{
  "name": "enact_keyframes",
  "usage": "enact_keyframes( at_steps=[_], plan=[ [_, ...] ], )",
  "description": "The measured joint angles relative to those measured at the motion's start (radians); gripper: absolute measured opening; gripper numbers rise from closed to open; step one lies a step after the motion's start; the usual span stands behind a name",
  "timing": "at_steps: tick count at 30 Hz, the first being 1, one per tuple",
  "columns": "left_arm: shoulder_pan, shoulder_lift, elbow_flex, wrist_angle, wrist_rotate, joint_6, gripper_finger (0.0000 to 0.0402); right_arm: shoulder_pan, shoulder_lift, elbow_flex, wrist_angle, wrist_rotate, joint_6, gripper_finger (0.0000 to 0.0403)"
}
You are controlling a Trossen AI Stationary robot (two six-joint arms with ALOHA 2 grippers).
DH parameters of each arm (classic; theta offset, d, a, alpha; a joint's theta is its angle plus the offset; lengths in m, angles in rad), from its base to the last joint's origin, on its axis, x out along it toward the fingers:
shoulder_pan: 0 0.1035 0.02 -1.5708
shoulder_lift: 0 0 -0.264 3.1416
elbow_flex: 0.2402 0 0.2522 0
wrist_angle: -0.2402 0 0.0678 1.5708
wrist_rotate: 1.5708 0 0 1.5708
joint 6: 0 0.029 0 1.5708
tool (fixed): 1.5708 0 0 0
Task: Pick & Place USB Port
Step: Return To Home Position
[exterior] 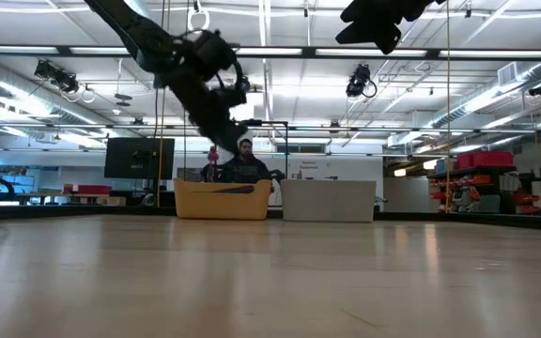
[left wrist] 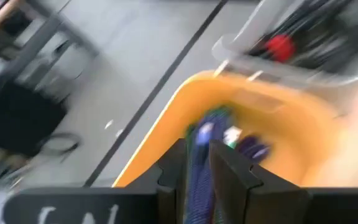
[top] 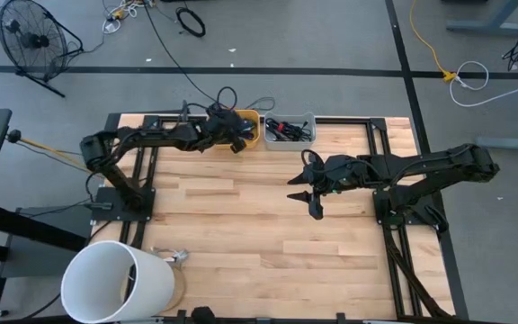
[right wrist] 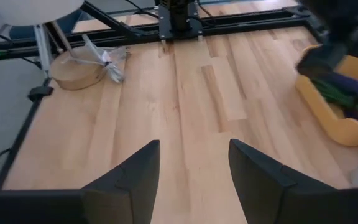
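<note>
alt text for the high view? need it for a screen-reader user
Overhead shot of a wooden table with two dark arms: the left gripper reaches over a yellow bin at the far edge, next to a gray bin of dark cables. The right gripper hovers open above bare wood mid-table; a large white cylinder sits at the near left corner.

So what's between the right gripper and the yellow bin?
Only bare tabletop runs from the right gripper to the yellow bin, in the high and right wrist views; the left gripper hangs over that bin.
</note>
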Motion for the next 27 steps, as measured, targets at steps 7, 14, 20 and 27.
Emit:
enact_keyframes(
  at_steps=[7, 14, 20, 27],
  plan=[
    [-0.076, -0.177, 0.000, -0.059, 0.160, -0.008, 0.0073, 0.000, 0.000, 0.000, -0.131, 0.299, -0.047, 0.0191],
    [-0.112, -0.358, -0.094, -0.118, 0.397, -0.041, 0.0073, -0.009, -0.074, -0.003, -0.277, 0.407, -0.041, 0.0191],
    [-0.154, -0.555, -0.307, -0.063, 0.408, -0.104, 0.0070, -0.009, -0.307, -0.123, -0.250, 0.452, -0.006, 0.0191],
    [-0.295, -0.755, -0.543, 0.210, 0.425, -0.133, 0.0051, -0.009, -0.628, -0.439, -0.014, 0.387, -0.010, 0.0191]
  ],
)
